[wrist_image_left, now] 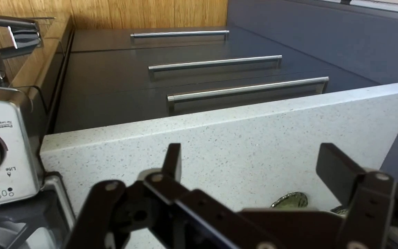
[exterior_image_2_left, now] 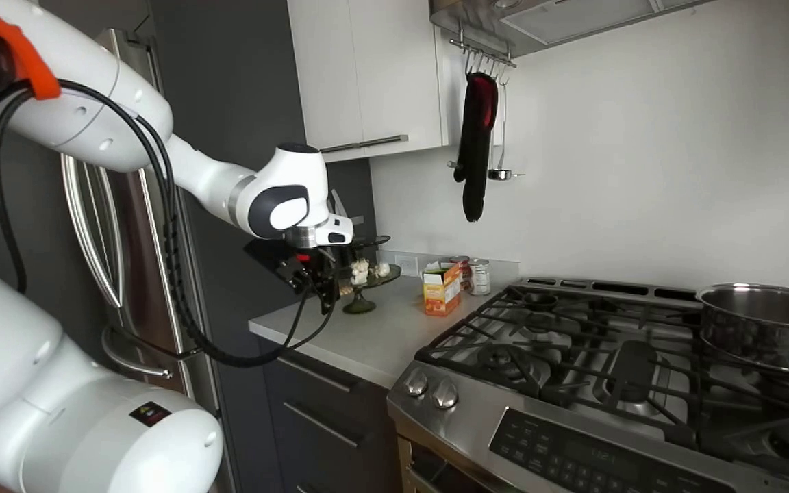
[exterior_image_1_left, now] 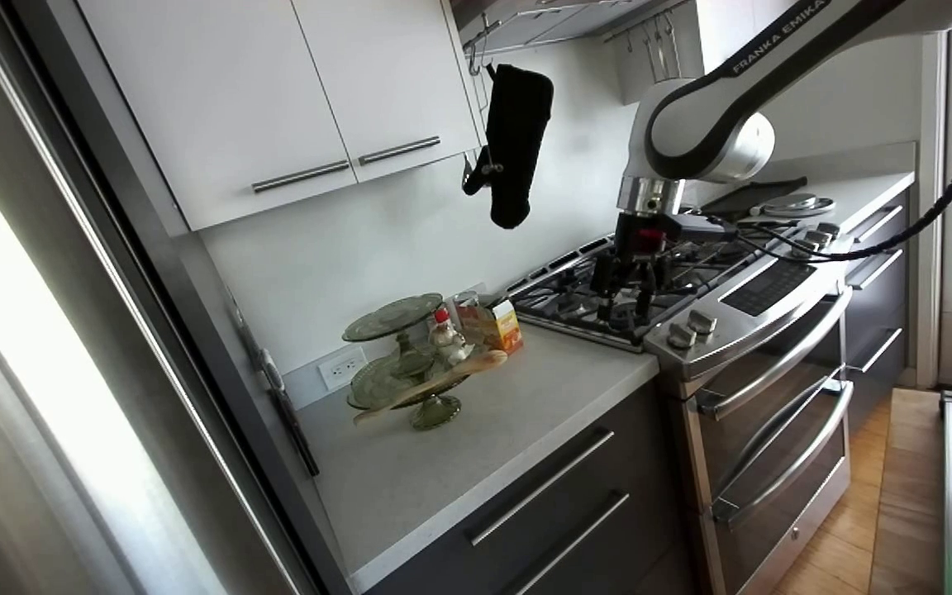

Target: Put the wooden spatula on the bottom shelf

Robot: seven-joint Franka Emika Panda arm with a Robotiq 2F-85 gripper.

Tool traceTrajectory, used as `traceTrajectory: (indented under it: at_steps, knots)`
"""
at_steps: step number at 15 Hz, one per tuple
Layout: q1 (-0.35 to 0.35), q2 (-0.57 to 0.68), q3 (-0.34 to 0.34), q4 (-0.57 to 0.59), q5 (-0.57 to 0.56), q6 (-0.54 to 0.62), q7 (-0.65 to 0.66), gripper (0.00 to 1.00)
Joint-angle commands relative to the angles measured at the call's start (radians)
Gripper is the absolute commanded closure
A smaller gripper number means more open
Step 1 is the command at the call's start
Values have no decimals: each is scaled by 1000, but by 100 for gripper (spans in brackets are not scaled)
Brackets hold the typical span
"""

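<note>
Where the glassy bottom shelf (exterior_image_1_left: 373, 383) curves, a wooden spatula (exterior_image_1_left: 436, 383) lies.

The arm (exterior_image_1_left: 761, 83) reads "FRANKA EMIKA", the stove panel (wrist_image_left: 17, 152) "Power Boil" and "Lite".

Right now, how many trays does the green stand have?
2. In an exterior view: the smaller upper tray atop the post, and the wider lower tray beneath it, partly behind the wooden spatula. No other tray seems hidden.
</note>
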Motion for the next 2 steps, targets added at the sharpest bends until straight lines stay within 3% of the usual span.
traceTrajectory:
  at_steps: [1, 2]
  knots:
    - [38, 2, -35, -1, -29, 6, 21, 0]
    - [38, 4, -35, -2, -29, 6, 21, 0]
